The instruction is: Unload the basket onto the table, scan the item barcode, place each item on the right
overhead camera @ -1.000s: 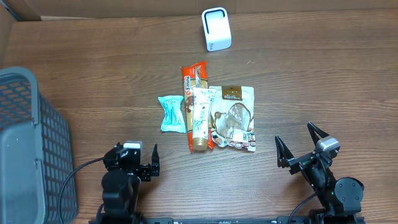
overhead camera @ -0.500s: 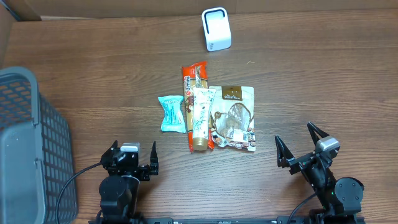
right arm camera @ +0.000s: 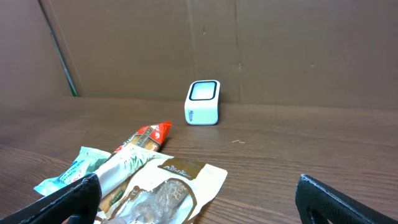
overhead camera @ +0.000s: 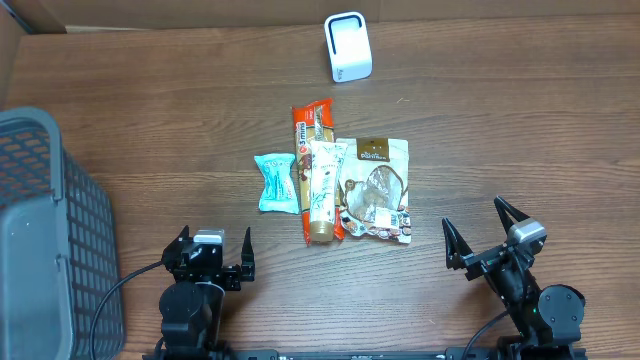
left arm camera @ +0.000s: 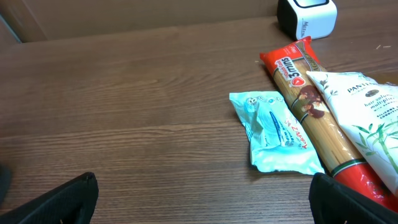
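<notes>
A white barcode scanner (overhead camera: 349, 46) stands at the far middle of the wooden table. Near the centre lie several items side by side: a teal packet (overhead camera: 276, 183), a red spaghetti pack (overhead camera: 312, 122), a white tube (overhead camera: 323, 190) lying on it, and a brown-and-white pouch (overhead camera: 374, 190). My left gripper (overhead camera: 215, 246) is open near the front edge, below and left of the items, nothing between its fingers. Also open and holding nothing, my right gripper (overhead camera: 473, 214) sits at the front right. The left wrist view shows the teal packet (left arm camera: 273, 130) ahead to the right; the right wrist view shows the pouch (right arm camera: 165, 190) and scanner (right arm camera: 203, 102).
A grey mesh basket (overhead camera: 40, 230) fills the left edge of the table. Brown cardboard walls (right arm camera: 280, 50) rise behind the scanner. Bare wood lies between each gripper and the items.
My left gripper has turned slightly and now points straight up the table. The right arm and the items have not moved.
</notes>
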You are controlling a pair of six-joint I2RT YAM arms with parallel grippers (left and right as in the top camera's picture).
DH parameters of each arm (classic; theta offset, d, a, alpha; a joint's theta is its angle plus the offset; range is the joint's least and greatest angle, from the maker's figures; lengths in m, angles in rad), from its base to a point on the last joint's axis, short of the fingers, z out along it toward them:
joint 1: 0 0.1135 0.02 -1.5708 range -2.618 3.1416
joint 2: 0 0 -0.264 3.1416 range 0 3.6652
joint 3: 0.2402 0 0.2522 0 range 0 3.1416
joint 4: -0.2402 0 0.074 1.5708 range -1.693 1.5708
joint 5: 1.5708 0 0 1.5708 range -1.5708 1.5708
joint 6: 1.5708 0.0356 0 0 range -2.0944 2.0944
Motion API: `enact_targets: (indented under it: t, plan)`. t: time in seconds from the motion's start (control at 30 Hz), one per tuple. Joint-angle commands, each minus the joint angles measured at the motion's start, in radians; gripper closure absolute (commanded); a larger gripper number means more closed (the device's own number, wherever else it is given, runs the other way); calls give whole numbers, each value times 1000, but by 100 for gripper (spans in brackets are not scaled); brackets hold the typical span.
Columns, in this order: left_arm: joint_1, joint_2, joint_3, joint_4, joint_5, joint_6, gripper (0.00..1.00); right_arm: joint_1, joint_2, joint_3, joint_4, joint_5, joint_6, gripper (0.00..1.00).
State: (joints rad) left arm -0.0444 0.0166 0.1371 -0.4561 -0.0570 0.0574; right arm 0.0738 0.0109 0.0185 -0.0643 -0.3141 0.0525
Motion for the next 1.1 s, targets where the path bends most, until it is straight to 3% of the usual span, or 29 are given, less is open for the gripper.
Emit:
enact_targets:
  t: [0.0, 0.53, 0.73, 1.07]
  plan:
    - [0, -12, -6, 0, -9, -13, 0, 6, -8, -10, 6, 0, 4, 0]
    - [0, -12, -6, 0, -9, -13, 1, 5, -8, -10, 6, 48, -26, 0]
    - [0, -12, -6, 0, -9, -13, 0, 5, -8, -1, 28, -73, -23, 0]
    - [0, -12, -6, 0, -9, -13, 0, 5, 61, 263, -199, -73, 0, 0]
